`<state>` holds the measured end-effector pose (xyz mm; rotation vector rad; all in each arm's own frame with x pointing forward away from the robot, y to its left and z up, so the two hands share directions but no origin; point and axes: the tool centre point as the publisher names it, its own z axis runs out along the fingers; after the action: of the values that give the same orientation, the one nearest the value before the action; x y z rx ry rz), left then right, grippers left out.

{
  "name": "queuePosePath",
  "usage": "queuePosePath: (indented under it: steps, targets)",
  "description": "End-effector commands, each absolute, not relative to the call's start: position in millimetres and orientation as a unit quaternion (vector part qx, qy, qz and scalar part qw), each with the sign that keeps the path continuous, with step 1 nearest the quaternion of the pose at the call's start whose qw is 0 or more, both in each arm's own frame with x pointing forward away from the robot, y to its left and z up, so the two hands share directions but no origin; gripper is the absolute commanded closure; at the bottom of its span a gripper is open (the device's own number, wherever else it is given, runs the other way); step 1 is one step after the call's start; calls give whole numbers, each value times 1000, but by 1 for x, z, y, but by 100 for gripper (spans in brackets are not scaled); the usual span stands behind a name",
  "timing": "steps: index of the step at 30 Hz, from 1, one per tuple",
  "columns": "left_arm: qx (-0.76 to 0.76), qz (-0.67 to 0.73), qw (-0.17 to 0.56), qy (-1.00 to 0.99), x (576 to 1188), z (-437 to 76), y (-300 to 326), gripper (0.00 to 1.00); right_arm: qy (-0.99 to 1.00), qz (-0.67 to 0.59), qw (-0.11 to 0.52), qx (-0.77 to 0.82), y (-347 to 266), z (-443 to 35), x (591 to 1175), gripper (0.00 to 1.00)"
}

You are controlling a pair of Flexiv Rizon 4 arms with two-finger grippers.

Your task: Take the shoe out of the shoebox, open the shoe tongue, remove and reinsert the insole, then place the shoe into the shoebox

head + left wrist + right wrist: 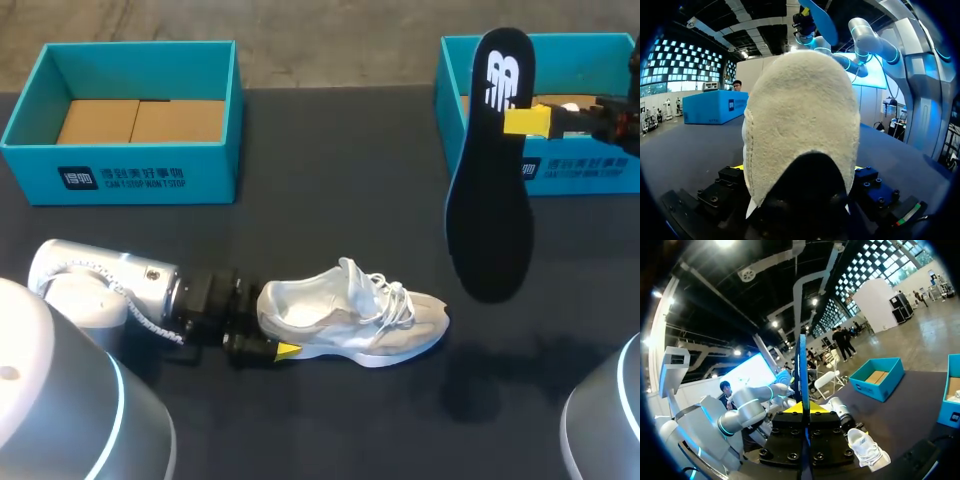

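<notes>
- The left pincer (262,325) is clamped on the heel of the white shoe (350,320). In the left wrist view the heel fills the space between the two fingers, with a sliver of yellow tip (738,167) showing on either side.
- The shoe stands on its sole on the dark surface (330,210), near the middle. Its heel is toward the left arm, its toe points to the robot's right, and its laces lie loose over the top.
- The right pincer (525,121) is closed on the black insole (490,200), gripping it near the heel end. In the right wrist view the insole stands edge-on between the fingers.
- The insole hangs in the air with its heel end up, showing a white mark, and its toe end pointing down. It is above and to the right of the shoe and does not touch it.
- In the head view the insole's upper part overlaps the left corner of the right shoebox (590,172); what is inside that box is mostly hidden.
- The left shoebox (120,178), also teal, sits at the far left of the surface, well apart from the shoe, with brown cardboard lying inside it.
</notes>
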<state>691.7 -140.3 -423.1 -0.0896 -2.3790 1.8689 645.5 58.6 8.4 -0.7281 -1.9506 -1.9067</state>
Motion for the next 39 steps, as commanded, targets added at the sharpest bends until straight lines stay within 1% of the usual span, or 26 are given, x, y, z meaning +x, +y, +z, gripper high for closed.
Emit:
queuePosePath:
  steps: [1,7,15,25,33,39]
  targets:
    - [-35,612,56,-788,688,-415,-131,0,-682,-666,158,-256,60,8,645,100]
    - [-41,593,53,-802,687,-408,-122,0,-682,-666,158,-256,60,8,645,100]
    - [-53,511,39,-857,683,-398,-101,0,-682,-666,158,-256,60,8,645,100]
    - [-37,429,15,-902,691,-384,-69,0,-682,-666,158,-256,60,8,645,100]
    - [-50,346,37,-936,683,-364,-57,0,-682,-666,158,-256,60,8,645,100]
    - [-42,270,41,-961,679,-350,-54,0,-682,-666,158,-256,60,8,645,100]
